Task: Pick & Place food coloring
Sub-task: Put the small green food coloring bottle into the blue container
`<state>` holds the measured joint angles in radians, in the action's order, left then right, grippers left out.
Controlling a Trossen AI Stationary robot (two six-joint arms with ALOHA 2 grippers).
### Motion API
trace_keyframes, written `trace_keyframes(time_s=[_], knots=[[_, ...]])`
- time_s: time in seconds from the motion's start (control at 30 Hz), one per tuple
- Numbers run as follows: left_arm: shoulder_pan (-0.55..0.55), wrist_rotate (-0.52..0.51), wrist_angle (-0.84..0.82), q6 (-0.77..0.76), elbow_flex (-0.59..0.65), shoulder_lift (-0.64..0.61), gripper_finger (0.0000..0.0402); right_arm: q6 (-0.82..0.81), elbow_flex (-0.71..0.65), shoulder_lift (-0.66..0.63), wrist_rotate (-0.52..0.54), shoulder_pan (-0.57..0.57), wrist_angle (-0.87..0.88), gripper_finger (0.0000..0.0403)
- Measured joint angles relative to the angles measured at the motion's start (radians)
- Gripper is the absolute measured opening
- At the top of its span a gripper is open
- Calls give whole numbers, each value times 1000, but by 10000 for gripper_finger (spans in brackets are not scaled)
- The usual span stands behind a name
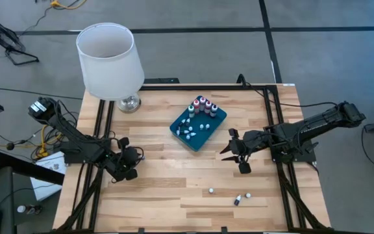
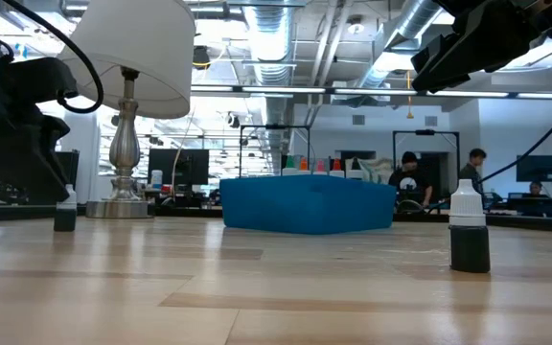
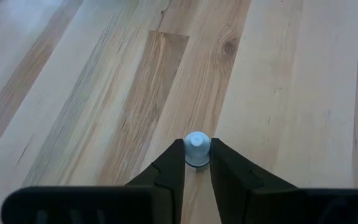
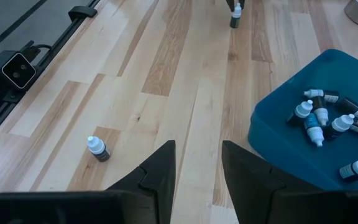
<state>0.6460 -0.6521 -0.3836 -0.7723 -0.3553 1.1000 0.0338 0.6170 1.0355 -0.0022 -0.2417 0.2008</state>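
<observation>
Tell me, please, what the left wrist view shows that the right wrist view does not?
Only the left wrist view shows up close the left gripper closed around the white cap of one small food coloring bottle standing on the table.

Only the right wrist view shows the right gripper open and empty, the teal tray holding several bottles, and a loose dark bottle upright on the wood.

Both show the light wooden table.

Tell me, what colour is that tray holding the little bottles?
Teal blue tray; the high view shows it best.
</observation>
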Motion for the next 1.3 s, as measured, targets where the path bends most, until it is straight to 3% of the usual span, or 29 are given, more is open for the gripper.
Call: trace_keyframes(time_s=[0.27,0.63,0.83,1.07,1.3], knots=[[0,-11,19,9,0,0,56,0,0,0,0,0,0,120],[-48,-41,221,102,0,0,53,0,0,0,0,0,0,120],[-158,-19,331,278,-79,0,53,0,0,0,0,0,0,120],[-336,75,354,508,-218,0,53,0,0,0,0,0,0,120],[-498,183,374,629,-285,0,53,-8,0,0,0,0,0,120]])
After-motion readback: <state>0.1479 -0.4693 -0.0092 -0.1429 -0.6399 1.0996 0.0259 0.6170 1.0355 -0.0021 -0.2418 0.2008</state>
